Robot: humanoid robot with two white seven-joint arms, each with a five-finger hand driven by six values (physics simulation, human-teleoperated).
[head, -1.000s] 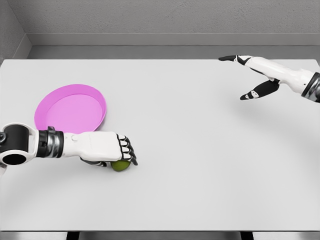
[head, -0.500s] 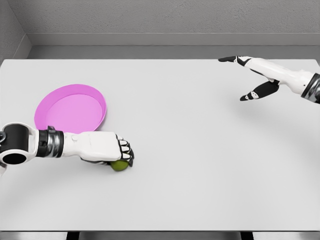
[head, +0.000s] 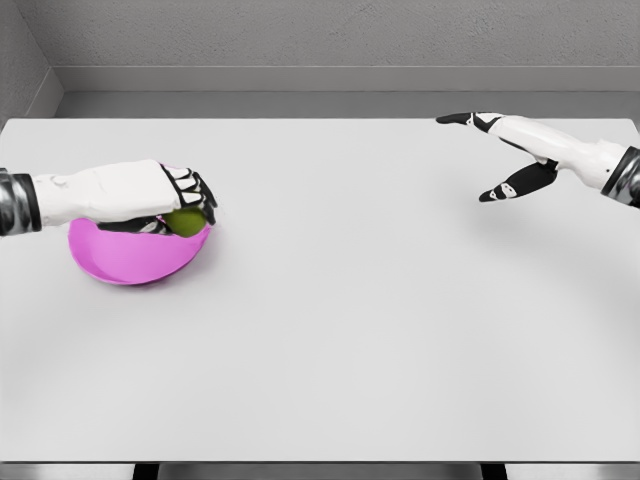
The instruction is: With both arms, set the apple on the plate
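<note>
**A:** Where's the apple?

**B:** The green apple (head: 184, 221) sits in the grasp of the left hand (head: 170, 200), whose dark fingers (head: 200, 192) curl over its top and far side. Hand and fruit hang above the right part of the pink plate (head: 125, 258), over on the left of the white table (head: 350, 320).

**A:** Which way does it point?

**B:** Hard to tell. It looks round, with no long axis to speak of, and no stem or dimple shows. Only its lower front is visible; the rest is covered by the fingers and palm.

**A:** Is it touching the plate?

**B:** I can't tell; the hand hides the contact area. The forearm also covers the plate's far rim, and the arm is cut off at the left edge.

**A:** And the other arm?

**B:** The right hand (head: 500, 150) is at the far right, well apart from the plate, fingers extended and thumb spread, holding nothing. Its forearm is cut by the right edge.
</note>
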